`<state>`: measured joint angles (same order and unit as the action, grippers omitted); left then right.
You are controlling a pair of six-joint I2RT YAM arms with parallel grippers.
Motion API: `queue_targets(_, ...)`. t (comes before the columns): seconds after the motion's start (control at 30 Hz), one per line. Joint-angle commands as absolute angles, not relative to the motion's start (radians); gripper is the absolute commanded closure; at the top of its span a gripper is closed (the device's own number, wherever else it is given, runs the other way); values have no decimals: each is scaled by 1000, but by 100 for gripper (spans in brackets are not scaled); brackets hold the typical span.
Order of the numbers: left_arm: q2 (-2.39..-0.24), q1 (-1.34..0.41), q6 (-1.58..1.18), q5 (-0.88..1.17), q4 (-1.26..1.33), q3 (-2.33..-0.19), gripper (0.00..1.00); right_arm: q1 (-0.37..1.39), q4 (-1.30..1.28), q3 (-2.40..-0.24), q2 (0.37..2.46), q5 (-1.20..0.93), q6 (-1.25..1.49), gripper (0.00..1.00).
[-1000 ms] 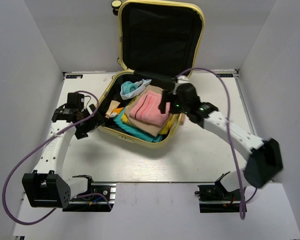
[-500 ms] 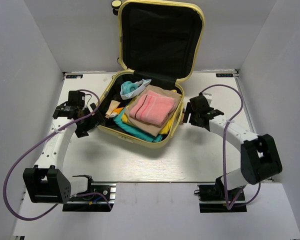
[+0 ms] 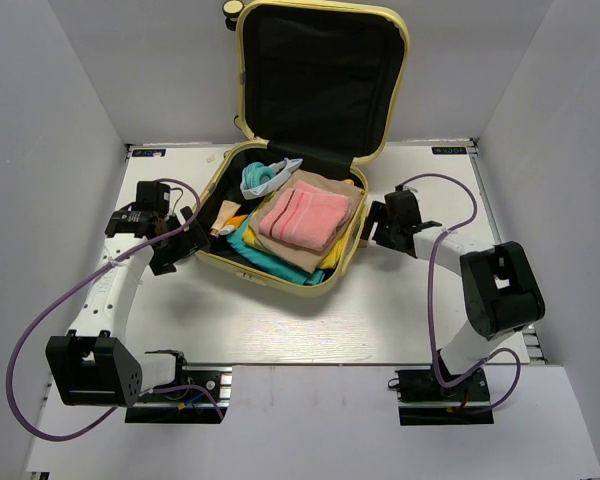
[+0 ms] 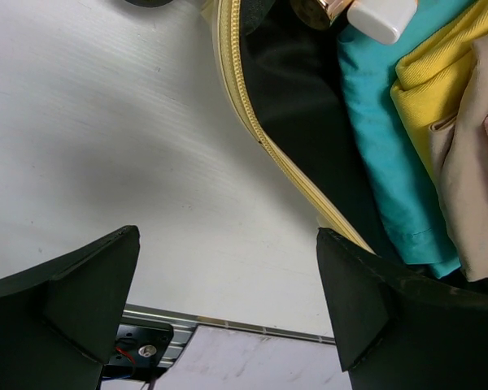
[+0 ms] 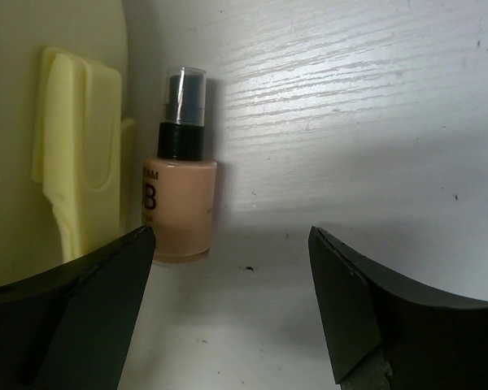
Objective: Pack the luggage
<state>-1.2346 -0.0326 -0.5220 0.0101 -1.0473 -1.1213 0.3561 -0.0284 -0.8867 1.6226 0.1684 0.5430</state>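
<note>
- Currently: found the suitcase [image 3: 270,283] open on the bench [image 3: 280,330], lid [image 3: 320,75] propped up at the far side, lower half stacked with a pink towel [image 3: 302,218] over beige, yellow and teal cloth [image 3: 248,243].
- Noted the right tool [image 5: 232,268] spread wide and gripping nothing, aimed at a small bottle [image 5: 179,199] of beige liquid on the bench, just beside the suitcase's outer wall [image 5: 8,122]. Cannot tell whether touching or slightly apart.
- Noted the left tool [image 4: 228,276] spread fully as well, empty, hovering at the suitcase rim by the zip [image 4: 252,122].
- Risk 1: catching the finger nearer the suitcase on the yellow wall or on the moulded tab [image 5: 73,138] next to the bottle. Very little room there. Likely to shove the suitcase or jam the finger.
- Risk 2: closing off-centre and nudging the bottle. Round and smooth, so apt to roll or squirt out of the pinch.
- Risk 3: gripping by the clear cap [image 5: 185,81]. May pop off on lifting.
- Risk 4: releasing onto the towel stack. Heaped toward the right, so apt to slide off or foul the lid at closing.
- Could not find the bottle in the overhead view; probably hidden behind the right arm.
</note>
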Motion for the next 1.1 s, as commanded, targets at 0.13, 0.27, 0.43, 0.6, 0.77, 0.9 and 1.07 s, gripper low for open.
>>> queue_targets(0.13,-1229,-29,-512,20,-1029,-1144,0,354,198,-845,1695,12,555,19)
queue_targets(0.27,-1229,-31,-514,21,-1023,-1140,0,357,186,-867,1732,9,537,22)
queue_targets(0.43,-1235,-31,-518,18,-1014,-1135,0,365,120,-910,1795,74,545,23)
queue_targets(0.6,-1244,-32,-518,20,-1012,-1143,0,374,55,-971,1842,126,536,25)
queue_targets(0.77,-1247,-32,-519,23,-1006,-1141,0,370,-50,-1103,1922,75,385,35)
queue_targets(0.9,-1244,-32,-517,14,-1008,-1143,0,374,-100,-1123,1914,127,350,58)
queue_targets(1.07,-1233,-31,-515,9,-1014,-1178,0,362,-173,-1046,1789,294,408,100)
